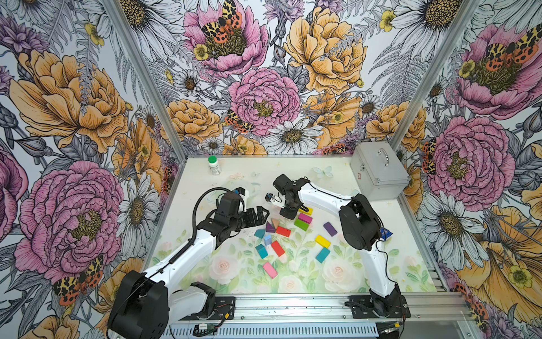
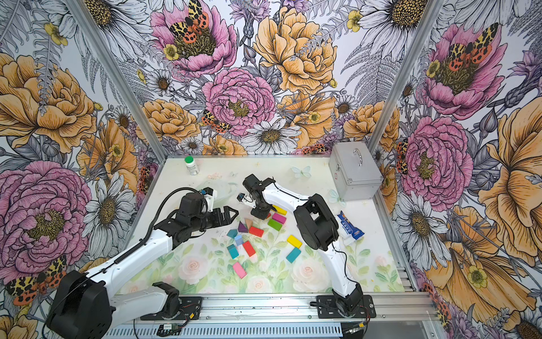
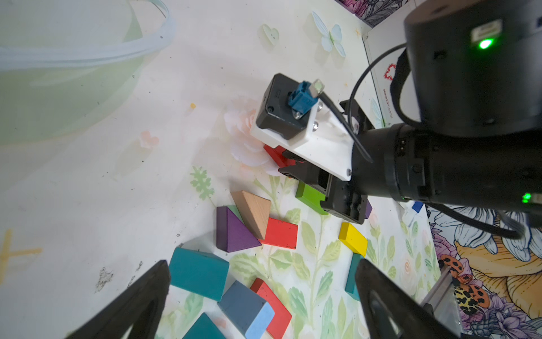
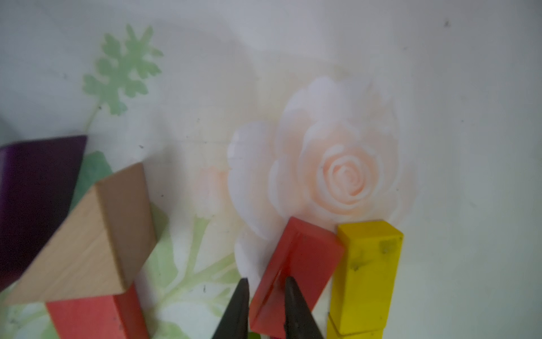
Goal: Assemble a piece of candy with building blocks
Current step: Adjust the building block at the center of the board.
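Observation:
The building blocks lie scattered mid-table in both top views. In the right wrist view my right gripper [image 4: 265,293] is shut on the edge of a tilted red block [image 4: 299,264], which leans against a yellow block [image 4: 366,273]. A tan triangle [image 4: 88,243] and a purple triangle [image 4: 35,190] sit to one side. In a top view this gripper [image 2: 265,215] points down beside magenta [image 1: 305,218] and green [image 1: 301,225] blocks. My left gripper [image 3: 264,299] hangs open and empty above teal [image 3: 199,273], light blue [image 3: 246,308] and red [image 3: 275,308] blocks, left of the pile [image 1: 264,212].
A silver case [image 1: 378,173] stands at the back right and a white bottle with a green cap [image 1: 214,165] at the back left. A blue-and-white snack packet [image 2: 350,229] lies behind the right arm. A translucent bowl [image 3: 73,58] sits near the left wrist.

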`<state>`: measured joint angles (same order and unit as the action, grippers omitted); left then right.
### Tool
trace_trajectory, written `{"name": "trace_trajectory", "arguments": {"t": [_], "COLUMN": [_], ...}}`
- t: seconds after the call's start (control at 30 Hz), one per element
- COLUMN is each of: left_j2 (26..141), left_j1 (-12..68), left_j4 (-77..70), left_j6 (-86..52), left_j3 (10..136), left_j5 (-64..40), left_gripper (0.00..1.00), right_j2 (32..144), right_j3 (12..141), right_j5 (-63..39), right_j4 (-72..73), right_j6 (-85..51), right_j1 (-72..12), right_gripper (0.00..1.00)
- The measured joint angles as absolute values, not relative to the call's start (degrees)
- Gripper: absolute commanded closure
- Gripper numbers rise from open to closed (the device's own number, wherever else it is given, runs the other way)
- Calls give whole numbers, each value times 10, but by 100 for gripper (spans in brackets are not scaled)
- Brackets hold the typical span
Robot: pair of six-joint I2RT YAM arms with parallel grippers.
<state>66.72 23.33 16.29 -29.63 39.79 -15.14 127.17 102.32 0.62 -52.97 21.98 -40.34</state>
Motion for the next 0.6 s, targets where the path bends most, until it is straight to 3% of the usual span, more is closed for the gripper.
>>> {"name": "trace_trajectory", "arguments": {"t": [0.6], "left_j2": [667], "left_j1": [233], "left_j4": [163], "left_j6": [-296], "left_j3": [398], "left_j5": [-151], "left_gripper": [1], "right_j2": [1272], "right_j3": [1014], "right_j5": [0], "right_j4": [-536], "right_j6": [219], "right_j1": [-401], "right_gripper": [76]}}
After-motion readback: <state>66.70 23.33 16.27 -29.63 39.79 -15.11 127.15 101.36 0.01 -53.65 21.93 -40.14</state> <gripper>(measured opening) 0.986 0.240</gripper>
